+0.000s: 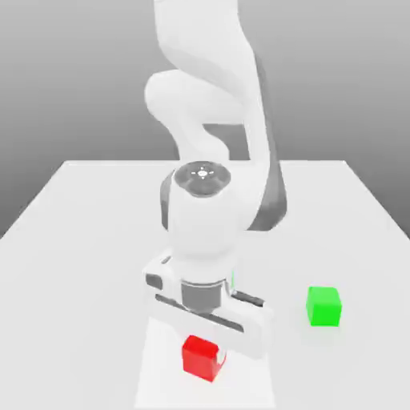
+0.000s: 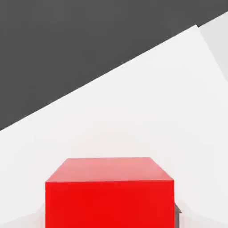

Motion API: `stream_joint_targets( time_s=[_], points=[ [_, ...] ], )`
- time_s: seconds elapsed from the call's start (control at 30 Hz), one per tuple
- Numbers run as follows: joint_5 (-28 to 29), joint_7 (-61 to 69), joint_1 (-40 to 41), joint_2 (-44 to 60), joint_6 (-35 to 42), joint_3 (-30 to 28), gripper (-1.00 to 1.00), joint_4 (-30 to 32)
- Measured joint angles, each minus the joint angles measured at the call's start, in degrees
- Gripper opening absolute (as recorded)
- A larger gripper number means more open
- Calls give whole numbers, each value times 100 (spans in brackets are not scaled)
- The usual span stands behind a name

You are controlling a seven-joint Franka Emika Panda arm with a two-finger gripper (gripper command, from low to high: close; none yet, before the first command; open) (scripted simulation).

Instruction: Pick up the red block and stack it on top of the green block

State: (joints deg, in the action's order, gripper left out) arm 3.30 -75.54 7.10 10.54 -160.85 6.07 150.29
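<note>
- Exterior view's left: lift the red block (image 1: 200, 359) straight up, keeping it level; it sits low between the fingertips, beneath the hand.
- Just above it, the parallel-jaw gripper (image 1: 205, 353) pinches its sides; keep that squeeze steady.
- Exterior view's right: clear the green block's (image 1: 323, 307) top before crossing over.

- Red block (image 1: 202, 358): smooth, plastic-like, semi-gloss, w/ paler sheen on one face
- Green block (image 1: 323, 307): smooth, plasticky, bright
- Arm (image 1: 212, 104): white parts look like smooth plastic, satin; dark parts glossier
- Table (image 1: 88, 264): smooth, matt, material unclear
</note>
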Motion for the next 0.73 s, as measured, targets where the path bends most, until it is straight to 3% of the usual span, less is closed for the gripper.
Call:
stream_joint_targets(
  time_s=[0.1,0.37,0.47,0.63,0.67,0.73],
  points=[
    [-247,238,-249,-570,385,252,-100,174],
    [-939,1143,-2308,-1833,775,1214,-100,1018],
    [-728,1039,-2378,-1599,480,1359,-100,1085],
    [114,447,-2360,-739,-318,1204,-100,1067],
    [261,345,-2427,-591,-450,1111,100,1063],
    [261,345,-2427,-591,-450,1111,100,1063]
  ],
)
